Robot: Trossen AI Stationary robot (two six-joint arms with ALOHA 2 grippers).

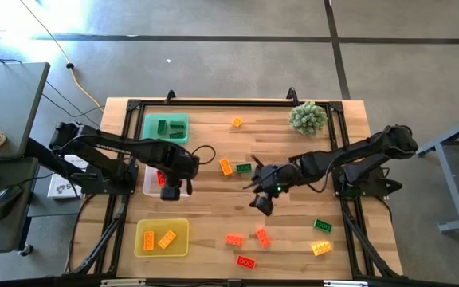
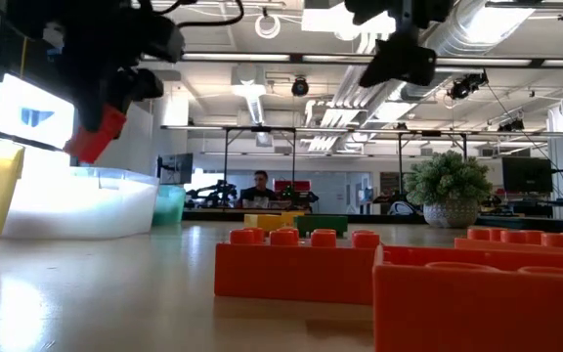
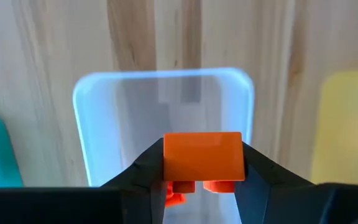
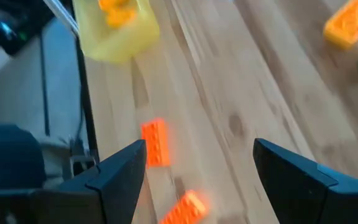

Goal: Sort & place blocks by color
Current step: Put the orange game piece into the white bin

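Observation:
My left gripper [image 1: 170, 190] hangs over the clear tray [image 1: 150, 185] at the table's left and is shut on a red block [image 3: 202, 155]. In the low view the block [image 2: 94, 137] shows above the tray's rim [image 2: 86, 181]. My right gripper [image 1: 260, 203] stands open above the bare table middle, slanting down, with nothing between its fingers [image 4: 197, 168]. Two red blocks [image 4: 154, 143] [image 4: 185, 208] lie on the wood beneath it. Loose blocks rest flat on the table: orange [image 1: 226, 167], green [image 1: 244, 168], red [image 1: 233, 238] [image 1: 263, 236] [image 1: 246, 261]. My left gripper pinches the red block by two opposite sides [image 3: 168, 155] between its two fingers. The fingers come from above, pointing down. The block hangs tilted below the fingertips [image 2: 115, 103], lifted clear over the clear tray.
A green tray [image 1: 166, 127] with green blocks stands at the far left, and a yellow tray [image 1: 162, 237] with orange-yellow blocks at the near left. A spiky plant [image 1: 307, 117] sits far right. More blocks: orange [image 1: 237, 122], green [image 1: 322, 226], yellow [image 1: 321, 248].

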